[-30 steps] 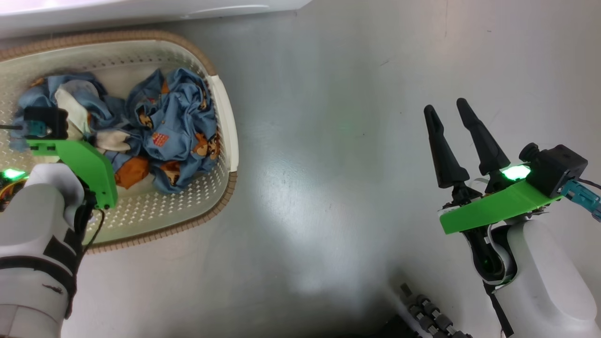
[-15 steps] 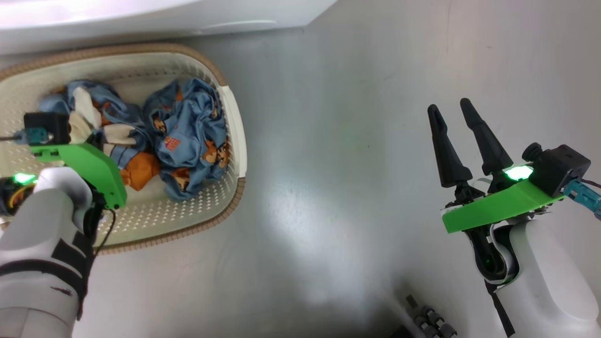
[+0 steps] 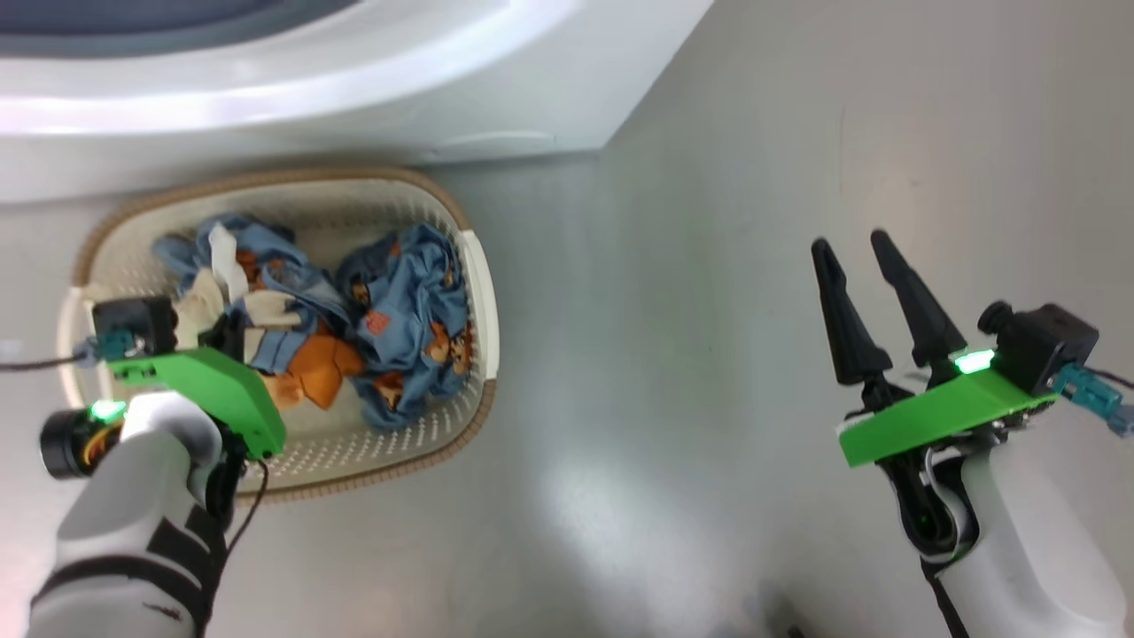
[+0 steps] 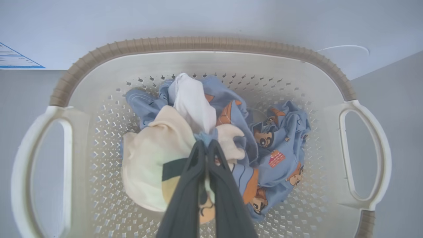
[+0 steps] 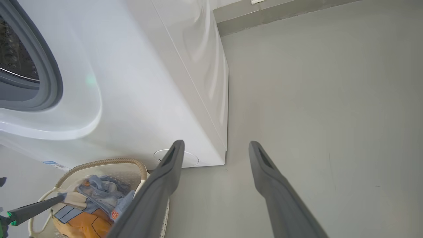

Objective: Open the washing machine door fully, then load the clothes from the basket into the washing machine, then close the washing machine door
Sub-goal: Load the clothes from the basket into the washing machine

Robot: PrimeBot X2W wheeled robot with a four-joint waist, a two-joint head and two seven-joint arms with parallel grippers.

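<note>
clothes [image 4: 274, 145] in the left hand [image 4: 207, 143]

Soft, even light is falling from above me. It is spreading a broad pale glare across the floor [image 3: 567, 496] and a bright band along the washing machine [image 3: 266, 106], washing out its white. A small shadow is showing at the head view's bottom edge. My left claw [image 4: 206, 142] is looking blurred up close, while the clothes [image 4: 277, 142] are showing crisp. The basket [image 4: 198, 43] rim is bowing from lens distortion.
</note>
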